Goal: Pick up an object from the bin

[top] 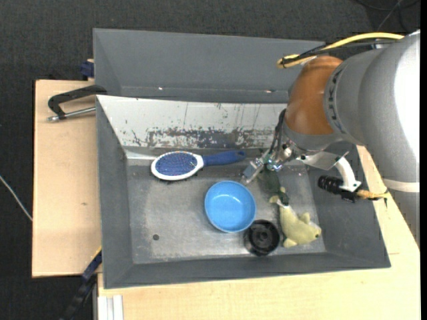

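Observation:
My gripper (262,169) hangs low at the back right of the bin floor, just past the handle end of a blue hairbrush (179,165) with a white-rimmed oval head. Right below it lies a blue round bowl (229,206), standing upright. A pale yellow-green plush toy (295,226) stretches from just under the gripper toward the front right corner. A small dark green bit shows at the gripper's tip; whether it is part of the toy I cannot tell.
A black round cap-like thing (263,237) sits at the front wall between bowl and plush toy. The arm with its orange cover and cables reaches in over the bin's right side. Bare floor spreads across the front left.

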`<action>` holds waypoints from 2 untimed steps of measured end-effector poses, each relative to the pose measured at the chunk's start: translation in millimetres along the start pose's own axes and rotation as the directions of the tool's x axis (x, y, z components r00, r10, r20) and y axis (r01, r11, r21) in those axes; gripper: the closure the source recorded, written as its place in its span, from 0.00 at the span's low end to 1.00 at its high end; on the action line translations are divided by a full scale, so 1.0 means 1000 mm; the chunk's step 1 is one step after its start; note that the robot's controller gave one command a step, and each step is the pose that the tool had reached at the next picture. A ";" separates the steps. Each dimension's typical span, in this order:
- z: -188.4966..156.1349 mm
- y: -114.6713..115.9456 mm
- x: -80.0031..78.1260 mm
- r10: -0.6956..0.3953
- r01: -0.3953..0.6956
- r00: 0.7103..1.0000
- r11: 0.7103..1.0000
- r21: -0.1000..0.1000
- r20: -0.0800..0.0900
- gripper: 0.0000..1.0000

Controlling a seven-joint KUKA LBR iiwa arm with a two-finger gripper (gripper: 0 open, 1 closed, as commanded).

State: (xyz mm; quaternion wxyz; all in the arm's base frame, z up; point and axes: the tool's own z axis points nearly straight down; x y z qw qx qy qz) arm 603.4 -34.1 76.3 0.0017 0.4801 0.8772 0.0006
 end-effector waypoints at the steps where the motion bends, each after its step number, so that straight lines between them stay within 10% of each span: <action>1: -0.003 0.003 0.004 -0.004 0.004 1.000 1.000 0.000 -0.012 1.00; 2: -0.054 0.005 0.004 -0.007 0.007 1.000 1.000 -0.004 0.002 1.00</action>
